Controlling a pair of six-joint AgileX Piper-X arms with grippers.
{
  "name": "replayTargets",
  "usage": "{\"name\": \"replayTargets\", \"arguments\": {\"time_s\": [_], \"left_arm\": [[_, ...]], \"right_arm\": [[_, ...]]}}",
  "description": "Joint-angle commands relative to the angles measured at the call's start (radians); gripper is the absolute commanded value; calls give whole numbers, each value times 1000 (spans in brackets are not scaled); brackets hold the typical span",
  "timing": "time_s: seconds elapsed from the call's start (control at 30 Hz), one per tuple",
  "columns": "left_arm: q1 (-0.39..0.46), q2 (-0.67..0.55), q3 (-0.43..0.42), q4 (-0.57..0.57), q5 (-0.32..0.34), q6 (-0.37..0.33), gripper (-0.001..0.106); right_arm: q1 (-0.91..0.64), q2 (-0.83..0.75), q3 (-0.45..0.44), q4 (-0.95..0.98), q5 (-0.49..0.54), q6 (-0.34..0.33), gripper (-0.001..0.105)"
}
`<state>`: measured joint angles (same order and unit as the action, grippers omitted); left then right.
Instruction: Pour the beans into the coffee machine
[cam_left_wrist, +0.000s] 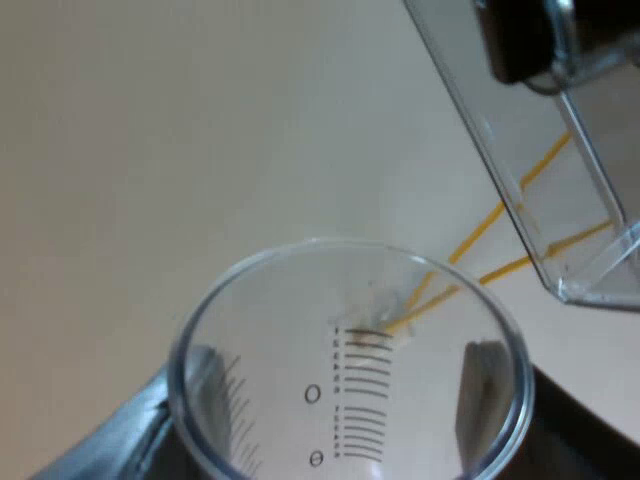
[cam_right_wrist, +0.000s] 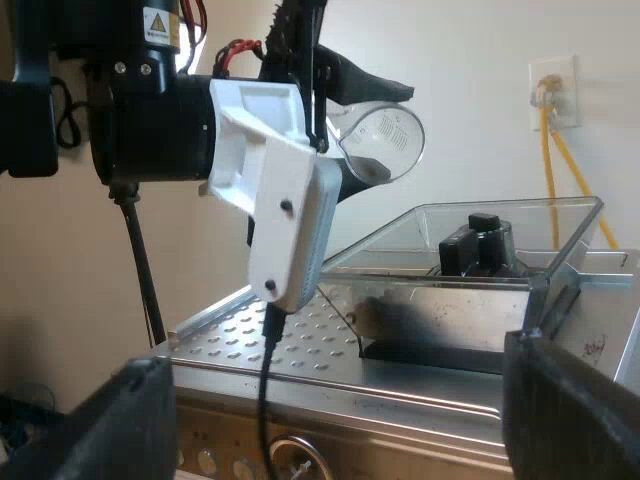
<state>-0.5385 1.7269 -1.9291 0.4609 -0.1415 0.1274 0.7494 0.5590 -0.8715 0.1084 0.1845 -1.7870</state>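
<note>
The left hand (cam_left_wrist: 345, 392) clamps the measuring glass (cam_left_wrist: 350, 300) near the bean hopper (cam_left_wrist: 560, 200); right hand (cam_right_wrist: 330, 410) spread. Likely light, slick, brittle: hold mid-wall.

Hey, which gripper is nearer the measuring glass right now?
Left. The left gripper is shut on the measuring glass, holding it up near the bean hopper. The right gripper hangs open at the espresso machine's front, apart from the glass.
</note>
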Motion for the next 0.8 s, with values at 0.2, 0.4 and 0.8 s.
{"name": "replayTargets", "arguments": {"time_s": [0.2,0.4,0.8], "left_arm": [[-2,-37,-8,-17,-93,-215,39],[-2,-69,-8,-11,-220,-486,39],[-2,-174,-8,212,-273,-790,39]], "right_arm": [[1,-6,-10,-7,-10,-4,69],[1,-6,-10,-7,-10,-4,69],[1,-6,-10,-7,-102,-4,69]]}}
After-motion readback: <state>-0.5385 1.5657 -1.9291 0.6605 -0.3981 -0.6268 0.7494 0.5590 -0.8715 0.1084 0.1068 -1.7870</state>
